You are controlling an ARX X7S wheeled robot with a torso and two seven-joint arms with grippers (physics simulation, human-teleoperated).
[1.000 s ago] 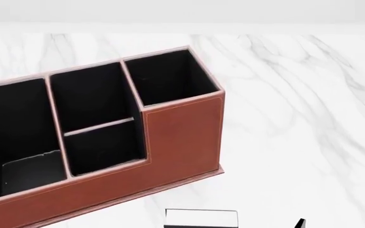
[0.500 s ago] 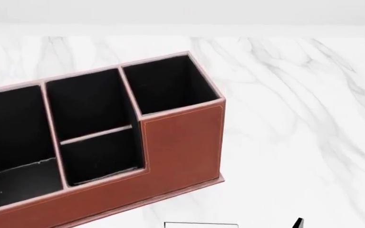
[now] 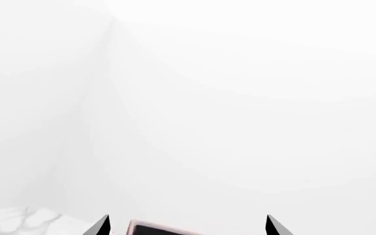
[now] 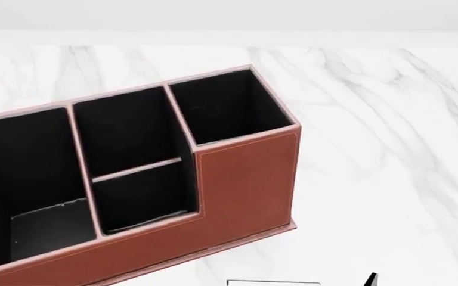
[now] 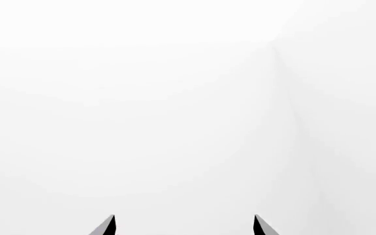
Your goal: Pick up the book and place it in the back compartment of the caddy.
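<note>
The book (image 4: 274,283), a stiff, likely light hardback barely showing on the counter (image 4: 388,149), wanted gripping across its covers; both claws gaped empty.

right claw (image 5: 183,226) | two dark fingertips (image 5: 108,226) spread apart | nothing between | blank white wall (image 5: 175,98)

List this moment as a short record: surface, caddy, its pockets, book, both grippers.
surface: white marble table
caddy: reddish-brown caddy, tall end at right of the head view
pockets: all four look empty
book: only a sliver at the head view's bottom edge
left gripper: fingers apart, holding nothing
right gripper: fingers apart, holding nothing
</note>
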